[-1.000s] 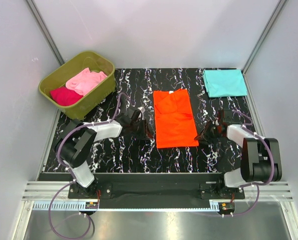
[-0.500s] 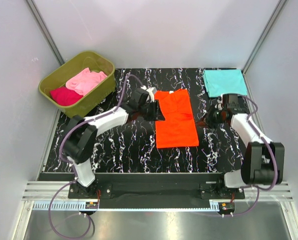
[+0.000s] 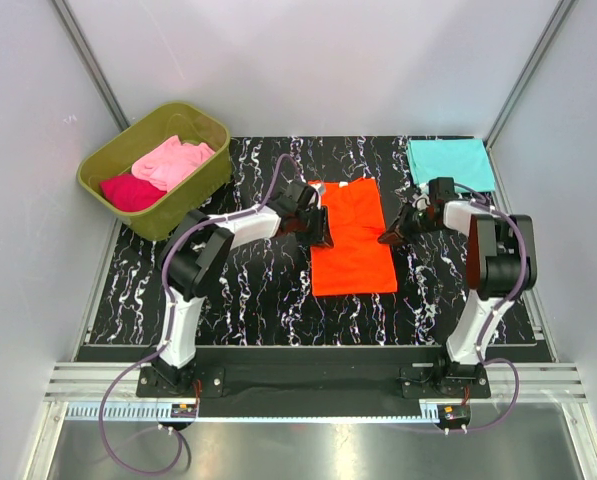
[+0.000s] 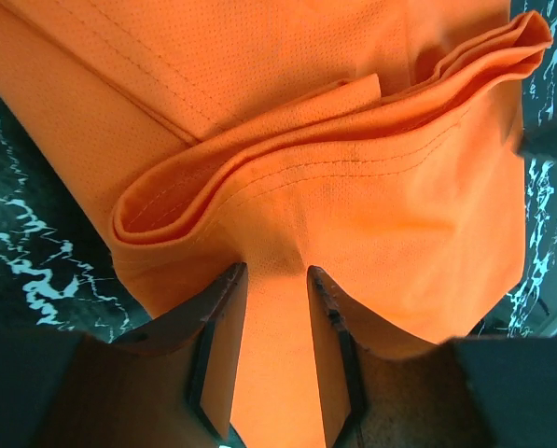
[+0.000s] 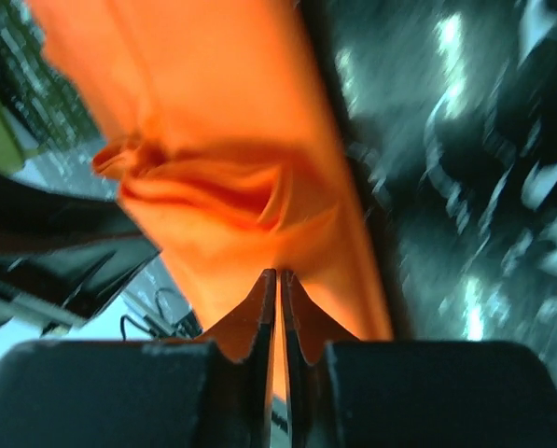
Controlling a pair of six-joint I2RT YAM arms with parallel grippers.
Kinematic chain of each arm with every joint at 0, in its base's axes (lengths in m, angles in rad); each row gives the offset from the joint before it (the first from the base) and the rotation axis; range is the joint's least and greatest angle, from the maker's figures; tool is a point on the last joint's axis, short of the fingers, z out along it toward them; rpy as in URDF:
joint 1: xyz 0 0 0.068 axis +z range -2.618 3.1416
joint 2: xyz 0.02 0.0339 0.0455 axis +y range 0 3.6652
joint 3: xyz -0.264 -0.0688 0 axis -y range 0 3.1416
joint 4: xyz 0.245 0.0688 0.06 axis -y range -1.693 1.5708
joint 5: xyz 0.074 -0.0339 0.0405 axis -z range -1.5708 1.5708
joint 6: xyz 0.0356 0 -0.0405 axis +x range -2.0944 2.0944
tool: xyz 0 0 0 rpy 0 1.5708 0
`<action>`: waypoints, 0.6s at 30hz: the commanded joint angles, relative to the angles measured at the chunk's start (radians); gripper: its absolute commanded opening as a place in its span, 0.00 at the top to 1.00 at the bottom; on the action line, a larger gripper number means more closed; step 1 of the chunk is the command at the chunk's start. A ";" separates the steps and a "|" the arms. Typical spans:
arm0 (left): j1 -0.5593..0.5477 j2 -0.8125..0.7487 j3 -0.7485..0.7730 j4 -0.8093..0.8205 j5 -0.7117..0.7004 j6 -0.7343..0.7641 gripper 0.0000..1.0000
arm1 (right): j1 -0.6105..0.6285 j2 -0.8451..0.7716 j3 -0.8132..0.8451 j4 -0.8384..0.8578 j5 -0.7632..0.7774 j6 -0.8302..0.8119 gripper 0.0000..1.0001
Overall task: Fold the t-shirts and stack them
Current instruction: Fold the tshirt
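Observation:
The orange t-shirt (image 3: 353,250) lies folded into a long strip on the middle of the table. My left gripper (image 3: 314,222) is at its left edge and part open; in the left wrist view (image 4: 273,273) bunched orange cloth (image 4: 353,140) sits between the fingers. My right gripper (image 3: 390,236) is at its right edge, shut with no cloth between its fingertips in the right wrist view (image 5: 278,273). The teal t-shirt (image 3: 450,164) lies folded at the back right. The light pink t-shirt (image 3: 174,160) and magenta t-shirt (image 3: 130,191) lie in the tub.
The olive-green tub (image 3: 200,190) stands at the back left, on the table's dark marbled top (image 3: 248,290). Grey walls close in the back and both sides. The arm bases sit at the near edge.
Both grippers moved from the near end of the orange t-shirt's sides up toward its far half, came in to its edges, and the right one closed.

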 commanded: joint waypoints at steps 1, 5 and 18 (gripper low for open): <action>0.010 0.009 0.027 -0.010 -0.066 0.038 0.62 | -0.004 0.078 0.064 0.061 0.043 -0.014 0.90; 0.015 0.019 -0.004 -0.017 -0.145 0.054 0.62 | -0.007 0.116 0.057 0.142 0.072 0.072 0.91; 0.016 -0.128 0.054 -0.034 -0.040 0.071 0.55 | -0.010 -0.102 0.053 0.101 0.141 0.149 0.87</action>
